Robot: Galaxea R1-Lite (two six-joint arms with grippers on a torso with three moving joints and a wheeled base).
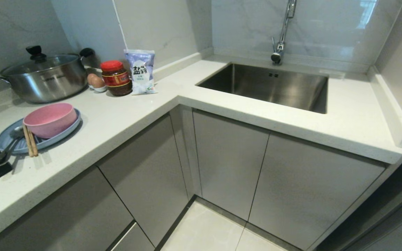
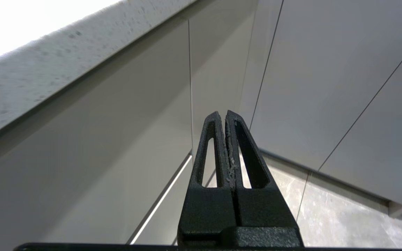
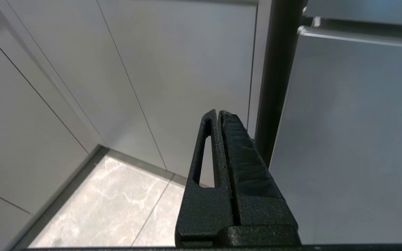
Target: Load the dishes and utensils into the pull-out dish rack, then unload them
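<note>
A pale speckled stone L-shaped countertop (image 1: 124, 118) runs from the lower left of the head view up to the corner and across to the right edge, backed by glossy marble-look wall panels (image 1: 326, 24). Under it stand flat grey cabinet fronts (image 1: 229, 160), all closed, above a strip of light tiled floor (image 1: 208, 230) at the bottom centre; no wire rack is in sight. A rectangular steel sink (image 1: 270, 85) is sunk into the counter at upper centre-right, with a chrome tap (image 1: 281, 38) over its back edge.

At upper left sits a steel pot with a glass lid and black handles (image 1: 44, 78). Below it, at the left edge, the flat round light-blue plate (image 1: 7, 137) lies on the counter with the matte pink round bowl (image 1: 50, 119) standing on it. The light-brown wooden chopsticks (image 1: 30, 142) lean over the plate's front rim, and the silver spoon and fork (image 1: 7, 150) lie beside them, overlapping so they are hard to separate.

Near the pot stand a white-and-blue salt bag (image 1: 140, 71), a red-lidded jar of dark sauce (image 1: 116, 78) and two brown eggs (image 1: 96, 82).

The left gripper (image 2: 225, 113) and right gripper (image 3: 218, 112) each hang low before the cabinet fronts, fingers pressed together, empty.
</note>
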